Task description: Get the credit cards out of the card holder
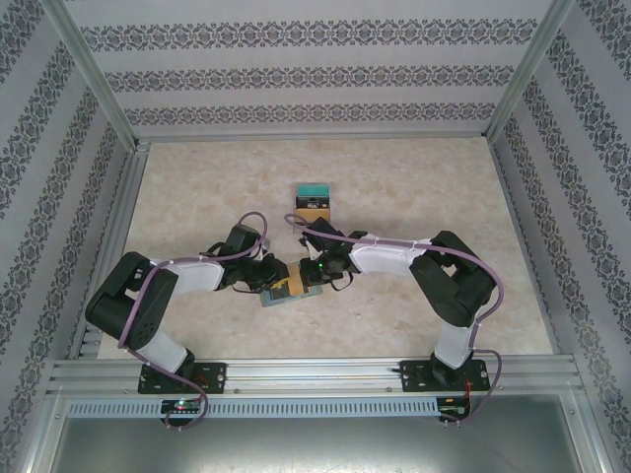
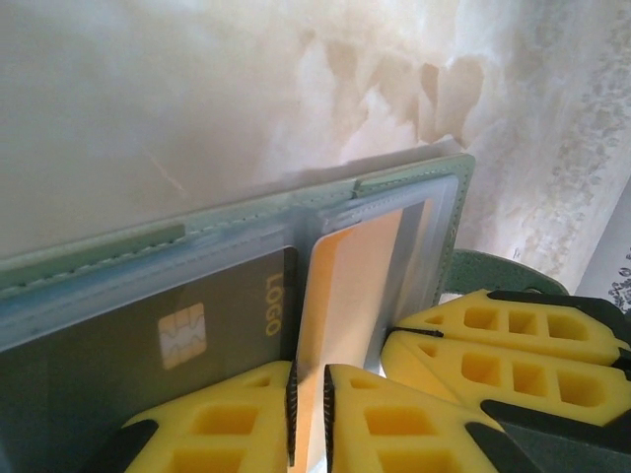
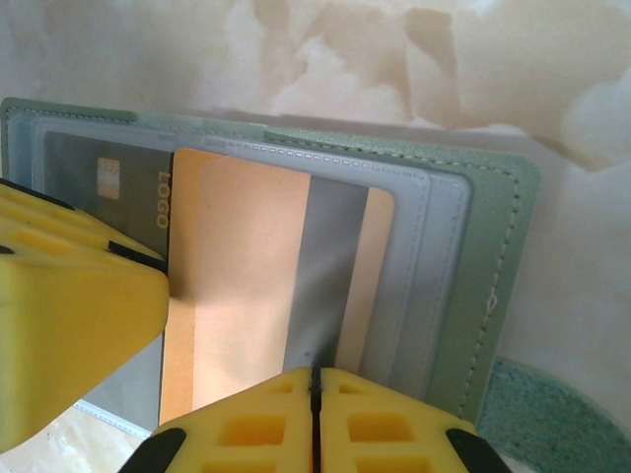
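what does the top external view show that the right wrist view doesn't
Top external adds the layout: left arm and right arm bent inward over the table, plus a small teal and black item farther back. Right wrist adds detail: the right pincer shut on the card holder, the orange card partly slid out of its clear pocket, and a dark card marked LOGO. Both share the card holder and orange card.

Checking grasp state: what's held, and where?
Left jaws straddle the orange card at its exposed edge; right jaws clamp the card holder by an outer edge.
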You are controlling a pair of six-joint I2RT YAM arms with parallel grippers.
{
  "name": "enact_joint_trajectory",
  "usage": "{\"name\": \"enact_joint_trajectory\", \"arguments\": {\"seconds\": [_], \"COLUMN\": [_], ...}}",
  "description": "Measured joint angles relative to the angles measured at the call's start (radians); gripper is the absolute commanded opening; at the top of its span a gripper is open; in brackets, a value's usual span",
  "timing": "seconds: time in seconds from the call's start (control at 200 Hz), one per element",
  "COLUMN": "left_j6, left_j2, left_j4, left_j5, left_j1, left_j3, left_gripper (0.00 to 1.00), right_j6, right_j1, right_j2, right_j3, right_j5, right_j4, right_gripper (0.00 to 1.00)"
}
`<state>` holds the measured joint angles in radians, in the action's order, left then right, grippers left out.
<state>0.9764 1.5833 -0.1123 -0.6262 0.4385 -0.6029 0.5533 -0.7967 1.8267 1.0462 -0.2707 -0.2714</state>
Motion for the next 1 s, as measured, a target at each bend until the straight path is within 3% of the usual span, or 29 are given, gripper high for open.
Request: {"name": "enact_joint_trajectory", "arguments": {"seconds": [0.08,0.505,0.999], "left_j6": [0.000,-0.041,-0.056], "left_j2": [0.000,-0.026,-0.023], "left_j4": [0.000,0.143,0.158], "left_j5": [-0.001,0.049,0.051], "left_j1": [0.000,0.006,0.007], "left_j3": [-0.002,-0.039,-0.046], "left_gripper": [0.23,0.22,0.21], "right_j6": [0.000,-0.004,-0.011], "right_j1": [0.000,-0.005,-0.005], "right_j2": [0.000,0.001,-0.010], "right_j3": [0.001,0.013,0.028], "right_j5": [-0.001,0.019,0.063], "right_j4": [-0.001,-0.018,-0.070], "right_gripper": [0.10,0.09,0.09]}}
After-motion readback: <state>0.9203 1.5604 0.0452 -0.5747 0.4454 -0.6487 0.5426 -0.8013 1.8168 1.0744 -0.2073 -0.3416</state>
